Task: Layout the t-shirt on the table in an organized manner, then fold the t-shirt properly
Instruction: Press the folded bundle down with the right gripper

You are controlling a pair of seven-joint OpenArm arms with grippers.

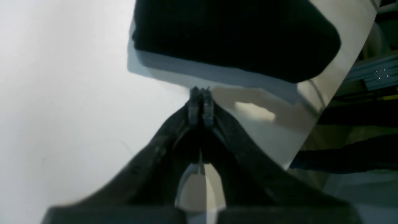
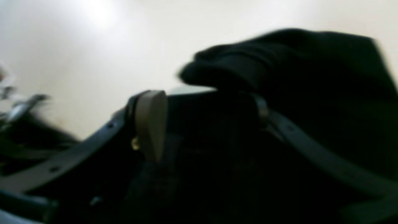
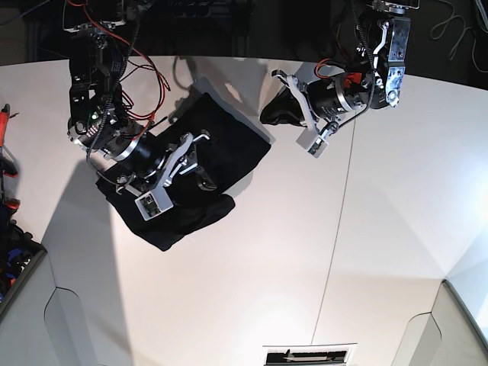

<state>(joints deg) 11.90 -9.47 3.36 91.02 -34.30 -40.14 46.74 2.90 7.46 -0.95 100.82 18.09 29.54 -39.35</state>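
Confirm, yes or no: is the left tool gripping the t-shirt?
No. In the left wrist view the left tool is pinched shut on nothing, hanging apart from the folded t-shirt on the table.

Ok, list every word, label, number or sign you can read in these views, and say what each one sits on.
None can be read.
The t-shirt: only plain black cloth shows; no print or lettering is visible in any view.
White tag on the right claw: too small to tell whether it carries text.
White tag by the left claw: the same.
Panel at the near edge of the table: dark marks, too small to read.
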